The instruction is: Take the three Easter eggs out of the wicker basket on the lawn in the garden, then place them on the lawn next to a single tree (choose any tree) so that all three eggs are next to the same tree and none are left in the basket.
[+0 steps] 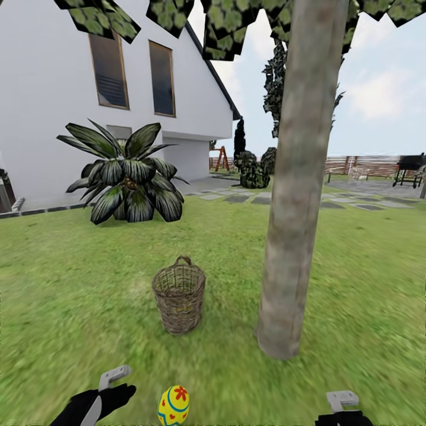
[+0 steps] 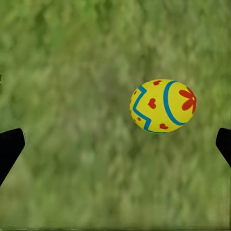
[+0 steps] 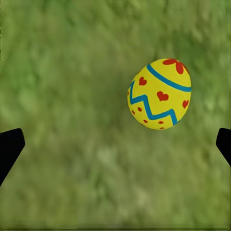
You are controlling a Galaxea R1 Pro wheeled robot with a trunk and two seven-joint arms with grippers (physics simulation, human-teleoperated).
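Though near tree (image 1: 296, 195), egg (image 1: 173, 406) on its side.

White house (image 1: 53, 89) (two windows) behind spiky plant (image 1: 127, 177)

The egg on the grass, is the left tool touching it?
Apart. In the left wrist view, the egg lies on the lawn with grass showing between it and both dark fingertips of the open left tool.

Brown woven wicker basket (image 1: 178, 300) with rough weave, smooth glossy painted egg (image 1: 173, 406), mottled matt grass lawn (image 1: 71, 284), rough grey-brown bark on tree (image 1: 299, 195)
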